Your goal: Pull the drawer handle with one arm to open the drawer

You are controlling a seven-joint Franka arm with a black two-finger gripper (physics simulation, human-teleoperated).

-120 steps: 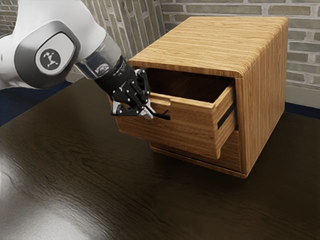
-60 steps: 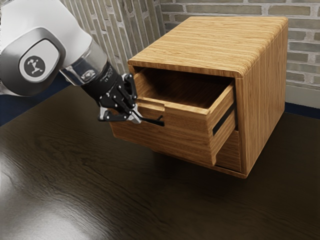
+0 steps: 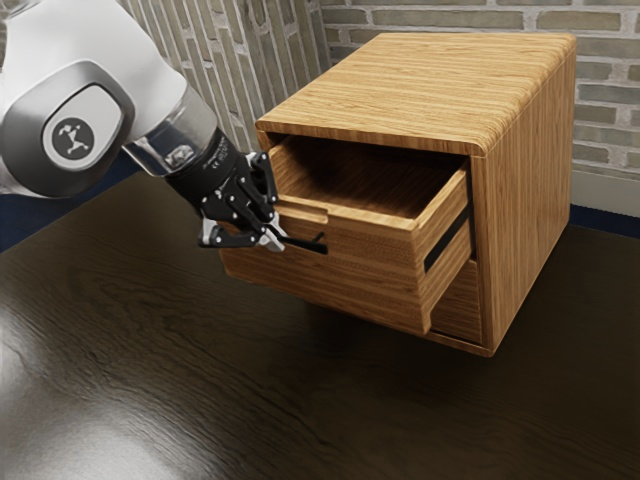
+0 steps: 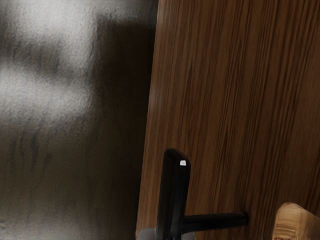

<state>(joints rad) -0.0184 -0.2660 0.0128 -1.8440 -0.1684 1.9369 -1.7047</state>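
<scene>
Jutting toward arm (image 3: 90, 110), drawer (image 3: 370, 255), handle (image 3: 305, 243) horizontal

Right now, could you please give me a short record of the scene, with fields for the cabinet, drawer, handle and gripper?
cabinet: wooden, standing on the dark table
drawer: upper one, pulled partly out, visible inside empty
drawer handle: black bar on the drawer front
gripper: at the drawer handle, toward the exterior view's left
task state: drawer open partway
</scene>
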